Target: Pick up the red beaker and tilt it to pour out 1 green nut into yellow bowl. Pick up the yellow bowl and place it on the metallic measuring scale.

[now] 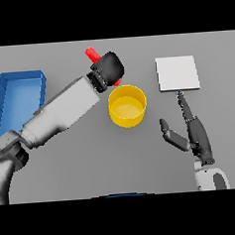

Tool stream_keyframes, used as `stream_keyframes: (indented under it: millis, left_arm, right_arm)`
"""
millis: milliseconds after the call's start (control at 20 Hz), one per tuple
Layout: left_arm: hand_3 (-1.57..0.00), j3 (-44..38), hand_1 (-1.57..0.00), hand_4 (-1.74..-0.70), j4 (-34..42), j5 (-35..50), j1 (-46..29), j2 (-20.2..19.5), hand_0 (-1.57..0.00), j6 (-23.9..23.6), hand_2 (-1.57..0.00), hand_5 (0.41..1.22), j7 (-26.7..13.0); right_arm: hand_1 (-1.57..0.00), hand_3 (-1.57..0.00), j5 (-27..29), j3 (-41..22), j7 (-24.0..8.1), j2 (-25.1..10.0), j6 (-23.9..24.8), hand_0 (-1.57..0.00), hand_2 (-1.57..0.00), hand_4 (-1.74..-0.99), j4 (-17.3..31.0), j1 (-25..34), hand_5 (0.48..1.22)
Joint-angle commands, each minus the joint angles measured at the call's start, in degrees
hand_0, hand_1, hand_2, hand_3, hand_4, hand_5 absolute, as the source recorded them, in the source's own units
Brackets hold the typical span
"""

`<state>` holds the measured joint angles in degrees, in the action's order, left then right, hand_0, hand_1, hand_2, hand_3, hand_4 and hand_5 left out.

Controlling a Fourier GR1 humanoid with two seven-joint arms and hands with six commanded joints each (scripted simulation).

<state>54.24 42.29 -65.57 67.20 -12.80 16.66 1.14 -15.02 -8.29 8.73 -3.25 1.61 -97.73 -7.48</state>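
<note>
The red beaker [91, 54] is gripped by the left hand [108, 68] just beyond the yellow bowl [127, 106] (right hand [192, 134] spread, right of it).

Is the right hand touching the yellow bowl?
Apart. The head view shows bare table between the right hand and the yellow bowl.

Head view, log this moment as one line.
left hand: holds red beaker tilted by yellow bowl | right hand: open, idle | scale: bare

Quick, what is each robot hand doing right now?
Left hand: shut on the red beaker, beside the yellow bowl.
Right hand: open, holding nothing.
</note>
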Motion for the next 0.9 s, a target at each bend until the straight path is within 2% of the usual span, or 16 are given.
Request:
stream_keyframes:
  millis: [0, 100, 150, 200, 300, 500, 550, 650, 750, 850]
  left_arm:
    - [-1.57, 0.6, -1.57, -1.73, 0.0, -0.7, 0.3, -0.1, -1.57, -0.4, -1.57, 1.221, 0.1]
    - [-1.57, 1.6, -1.57, -1.74, -0.3, -1.9, 0.7, 0.6, -1.57, -0.9, -1.57, 1.221, -0.8]
    - [-1.57, 2.8, -1.57, -1.74, -0.4, -3.1, 0.5, 1.5, -1.57, -1.3, -1.57, 1.221, -1.4]
    - [-1.57, 4.2, -1.57, -1.74, -0.7, -4.4, 0.6, 1.6, -1.57, -2.3, -1.57, 1.221, -1.1]
    - [-1.57, 5.9, -1.57, -1.74, -1.2, -6.1, 1.6, 2.3, -1.57, -1.8, -1.57, 1.221, -0.7]
    - [-1.57, 9.8, -1.57, -1.73, -3.0, -9.6, 5.4, 3.3, -1.57, -0.4, -1.57, 1.221, 2.3]
    - [-1.57, 11.0, -1.57, -1.73, -2.6, -10.3, 6.1, 3.1, -1.57, 1.2, -1.57, 1.221, 3.8]
    - [-1.57, 13.0, -1.57, -1.73, -4.0, -12.1, 7.3, 4.6, -1.57, 2.0, -1.57, 1.221, 3.9]
    - [-1.57, 13.5, -1.57, -1.73, -4.7, -12.7, 8.8, 5.4, -1.57, 3.0, -1.57, 1.221, 4.5]
    - [-1.57, 13.8, -1.57, -1.73, -6.4, -13.0, 10.1, 6.0, -1.57, 3.1, -1.57, 1.221, 6.0]
  right_arm:
    - [0.00, 0.00, 1.2, 0.4, 0.2, 0.2, -0.5, 0.00, 0.00, -1.056, 0.3, 0.1, 0.693]
    - [0.00, 0.00, 1.1, 0.3, 1.0, 0.3, -0.4, 0.00, 0.00, -1.058, 0.2, 0.0, 0.700]
    - [0.00, 0.00, 0.8, 0.4, 0.3, 0.4, 0.0, 0.00, 0.00, -1.053, 0.1, 0.4, 0.697]
    - [0.00, 0.00, 0.5, 0.4, -0.6, 0.7, 0.6, 0.00, 0.00, -1.055, 0.1, 0.9, 0.691]
    - [0.00, 0.00, -0.8, 0.1, 0.1, 0.6, 1.4, 0.00, 0.00, -1.076, 0.1, 0.3, 0.678]
    - [0.00, 0.00, -1.1, 0.1, 0.2, 0.8, 1.6, 0.00, 0.00, -1.073, 1.2, 1.6, 0.675]
    - [0.00, 0.00, -1.2, -0.1, 0.1, 1.0, 1.7, 0.00, 0.00, -1.063, 0.8, 1.4, 0.673]
    - [0.00, 0.00, -2.1, -0.3, 1.5, 0.7, 2.2, 0.00, 0.00, -1.059, 0.4, 0.6, 0.672]
    - [0.00, 0.00, -1.9, 0.0, 0.3, 1.0, 2.4, 0.00, 0.00, -1.047, 1.2, 1.7, 0.681]
    - [0.00, 0.00, -1.6, -0.1, 1.1, 0.6, 1.9, 0.00, 0.00, -1.035, 0.3, 0.6, 0.685]
